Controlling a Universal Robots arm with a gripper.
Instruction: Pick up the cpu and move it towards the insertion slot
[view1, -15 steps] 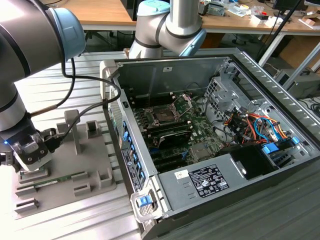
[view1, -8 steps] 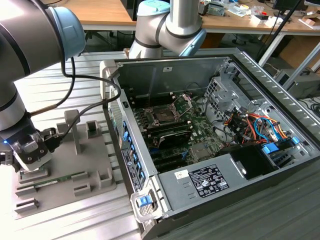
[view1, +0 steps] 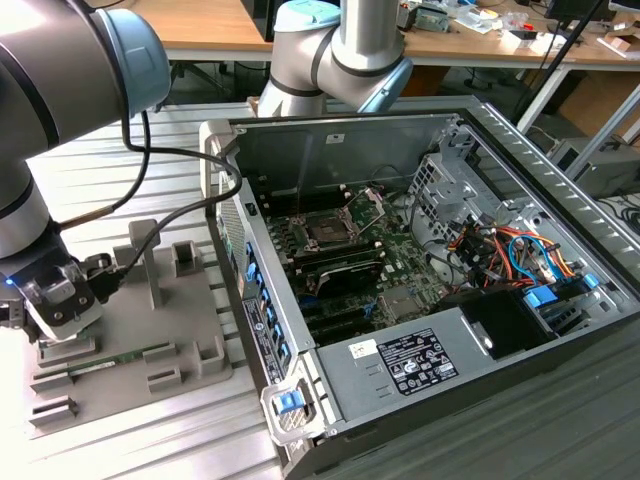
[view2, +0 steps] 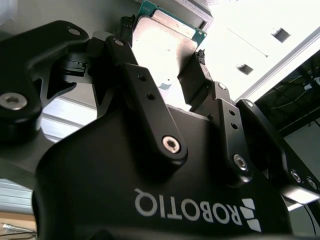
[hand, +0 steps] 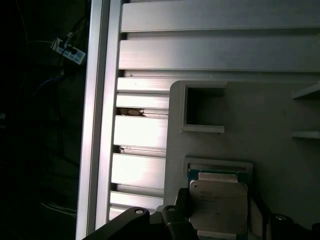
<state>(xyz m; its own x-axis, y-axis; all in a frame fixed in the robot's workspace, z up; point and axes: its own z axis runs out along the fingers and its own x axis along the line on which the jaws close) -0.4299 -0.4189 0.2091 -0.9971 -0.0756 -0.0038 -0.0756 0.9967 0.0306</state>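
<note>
Hovering low at the exterior view's left, the gripper (view1: 60, 300) is over the grey tray (view1: 130, 330), and its fingers (view2: 135, 80) are clamped on two opposite edges of the cpu (view2: 165, 40). The first wrist view puts the cpu (hand: 217, 207) right at its pocket's rim (hand: 220, 162); lifted or seated, I can't tell. The tray's raised walls stand close beside it, and another square pocket (hand: 204, 107) lies nearby. The slot (view1: 328, 232) is well apart, deep inside the open case (view1: 520, 150), frame up, with case walls on all sides. Everything rests on a slatted metal table (view1: 150, 440), wooden desks (view1: 200, 30) behind. There is white lettering on the gripper body and a printed label (view1: 415, 360) in the case.
</note>
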